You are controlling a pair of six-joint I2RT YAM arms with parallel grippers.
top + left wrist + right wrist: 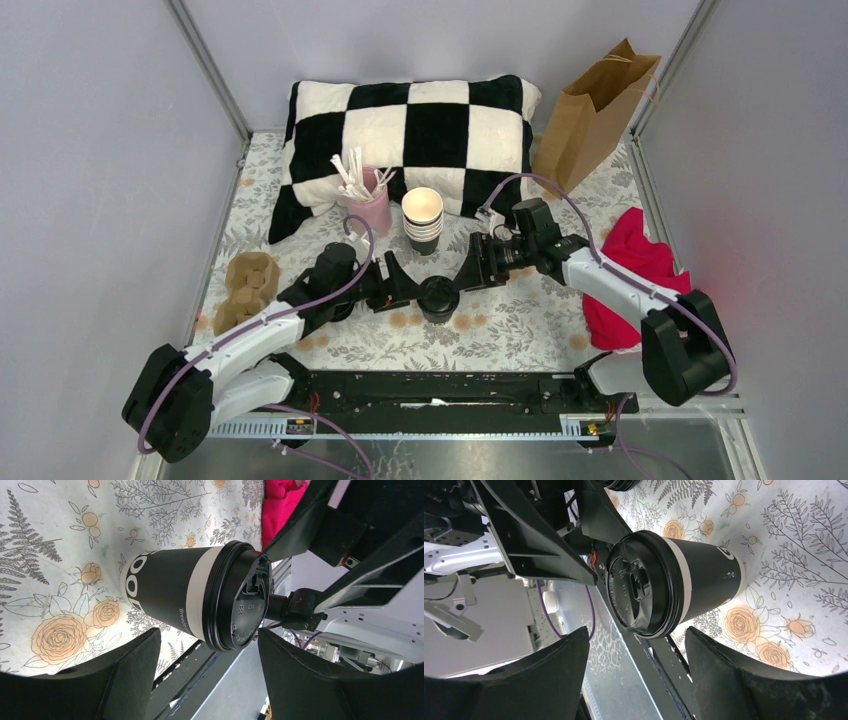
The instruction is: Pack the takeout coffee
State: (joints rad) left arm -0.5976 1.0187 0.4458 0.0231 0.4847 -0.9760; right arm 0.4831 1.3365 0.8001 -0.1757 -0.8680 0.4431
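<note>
The takeout coffee (pixel 437 298), a black paper cup with white lettering and a black lid, stands upright on the floral tablecloth (pixel 520 330) in the middle. My left gripper (pixel 398 282) sits just left of it and my right gripper (pixel 472 270) just right of it, both level with the lid. In the left wrist view the cup (pixel 195 597) lies ahead of the open gripper (pixel 207 652), not between its fingers. In the right wrist view the cup (pixel 676 587) is likewise just beyond the open gripper (pixel 636 652). Neither gripper touches it.
A brown paper bag (pixel 595 110) stands open at the back right beside a checkered pillow (pixel 410 130). A stack of lidless cups (pixel 423 220) and a pink cup of stirrers (pixel 368 205) stand behind the coffee. A cardboard carrier (pixel 245 290) lies left, a red cloth (pixel 635 270) right.
</note>
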